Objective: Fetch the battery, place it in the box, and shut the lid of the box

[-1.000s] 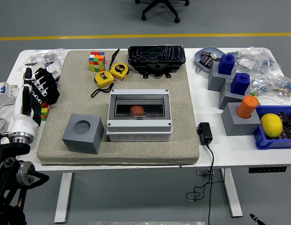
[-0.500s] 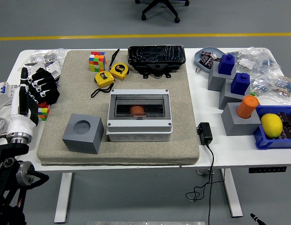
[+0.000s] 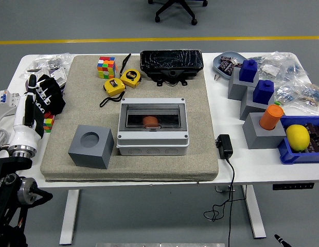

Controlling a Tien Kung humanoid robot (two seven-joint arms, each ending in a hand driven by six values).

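Battery (image 3: pixel 150 121) already lying inside the box (image 3: pixel 153 134), under the see-through lid, apparently shut. Left hand (image 3: pixel 45 96) well off to the box's left at the surface edge, fingers spread, empty (right arm unseen).

A grey block with a round recess (image 3: pixel 91 146) sits near the hand, to its right. Two yellow tape measures (image 3: pixel 122 81) and a colour cube (image 3: pixel 106 67) lie beyond it. A lemon (image 3: pixel 297 137) rests far right.
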